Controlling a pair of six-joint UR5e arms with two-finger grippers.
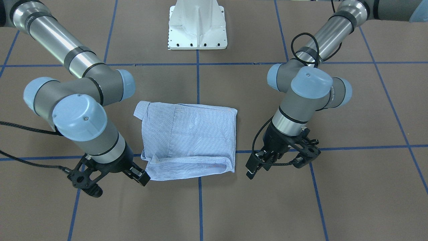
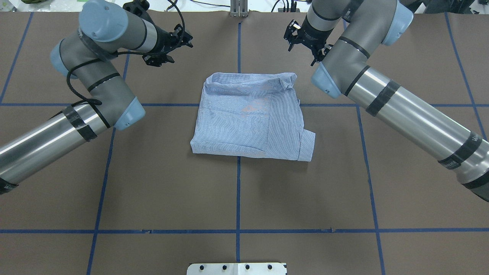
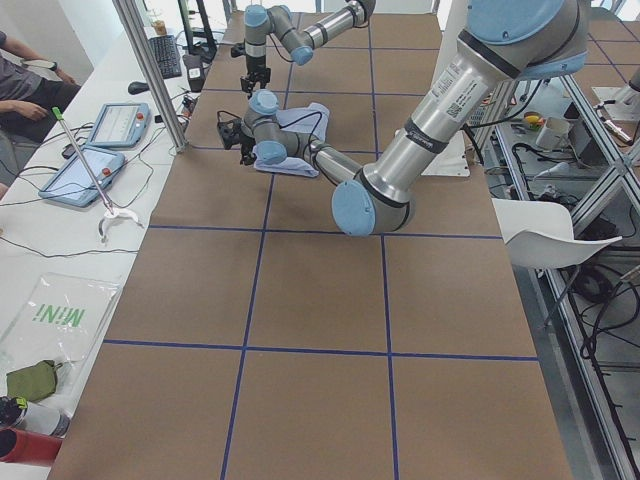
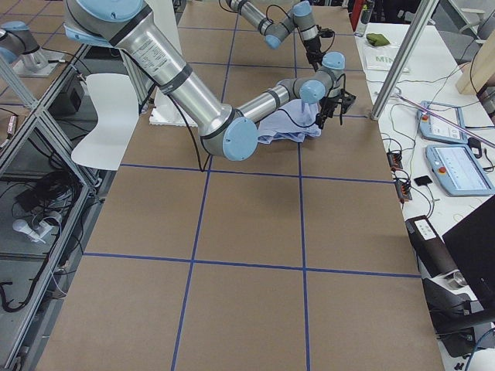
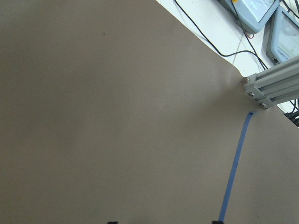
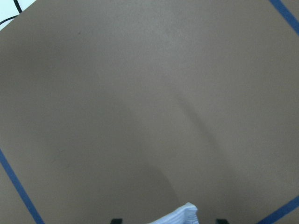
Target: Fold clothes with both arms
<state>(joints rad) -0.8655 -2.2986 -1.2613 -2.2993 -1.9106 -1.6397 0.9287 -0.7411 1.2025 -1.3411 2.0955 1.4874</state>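
The light blue striped shirt (image 1: 189,140) lies folded into a rough square at the table's middle, and it also shows in the overhead view (image 2: 248,118). My left gripper (image 1: 277,165) hovers open and empty beside the shirt's far corner on my left, apart from the cloth; overhead it (image 2: 172,49) sits past the shirt's far-left corner. My right gripper (image 1: 115,182) is open, with one finger close to the shirt's far-right corner; overhead it (image 2: 303,44) is just beyond that corner. The right wrist view shows a shirt corner (image 6: 184,214) low between the spread fingertips, not gripped.
The brown table has blue tape lines (image 2: 238,191). The white pedestal base (image 1: 197,26) stands at my side of the table. An aluminium post (image 5: 273,86) stands at the far edge by my left gripper. Tablets (image 3: 85,170) and cables lie beyond that edge.
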